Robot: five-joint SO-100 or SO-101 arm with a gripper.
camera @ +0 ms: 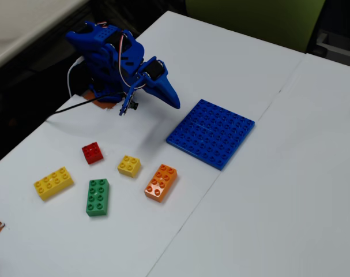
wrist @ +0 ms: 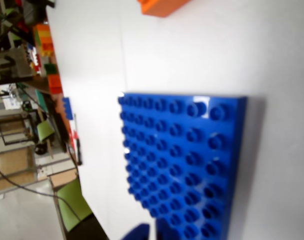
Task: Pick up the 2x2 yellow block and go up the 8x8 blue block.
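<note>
The 2x2 yellow block [camera: 129,165] lies on the white table among other bricks, left of the orange brick; it is out of the wrist view. The 8x8 blue block [camera: 211,133] lies flat to the right and takes up the lower middle of the wrist view [wrist: 182,160]. My blue gripper [camera: 176,104] hangs folded near the arm's base, above the table, its tip pointing toward the plate's near-left corner. Its jaws look shut and empty. Only the blurred fingertips [wrist: 136,233] show at the wrist view's bottom edge.
An orange eight-stud brick [camera: 161,182] shows in both views [wrist: 162,6]. A small red brick [camera: 92,153], a green brick [camera: 98,197] and a long yellow brick [camera: 53,183] lie left of it. A seam [camera: 244,138] splits the table.
</note>
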